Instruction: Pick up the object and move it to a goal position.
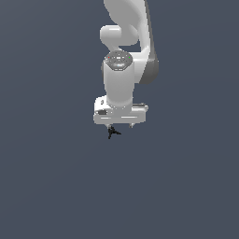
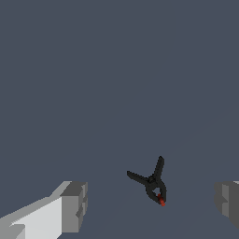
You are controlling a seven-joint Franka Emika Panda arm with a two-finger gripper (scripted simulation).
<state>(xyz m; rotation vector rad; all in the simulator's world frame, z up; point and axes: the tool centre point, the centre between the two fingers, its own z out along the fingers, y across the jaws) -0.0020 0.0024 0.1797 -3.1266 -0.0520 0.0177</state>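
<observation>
Black spiky object (image 1: 112, 132) sits just under the white gripper (image 1: 120, 125) in the exterior view, on the flat grey-blue ground (image 1: 56, 186). It's below the finger on the exterior view's left, not under the palm's middle; the finger on the exterior view's right has nothing beneath it. Prongs fan out toward the exterior view's right and downward in frame. Too small here to tell whether it touches the fingertip or just lies close below it. Arm (image 1: 122, 60) comes straight down from above, wrist vertical. Wrist view: jaws spread wide, nothing between the pads in contact, so the grip is released. One finger (image 2: 70, 205) and the other finger (image 2: 228, 201) show at opposite edges, the object (image 2: 151, 184) between them with clear floor on both sides. It's off-centre, somewhat nearer the second finger than the first. Shape reads as a small clamp: two prongs splay from a rounded body with a red spot (image 2: 162, 201) at its end. Long axis runs oblique to the line joining the pads, neither along nor square to it. My read: object is inside the closing span, so descent then closing looks workable, but the offset means one pad would reach it first and likely shove or rotate it. Centring first seems safer. No goal marker visible in either view.
</observation>
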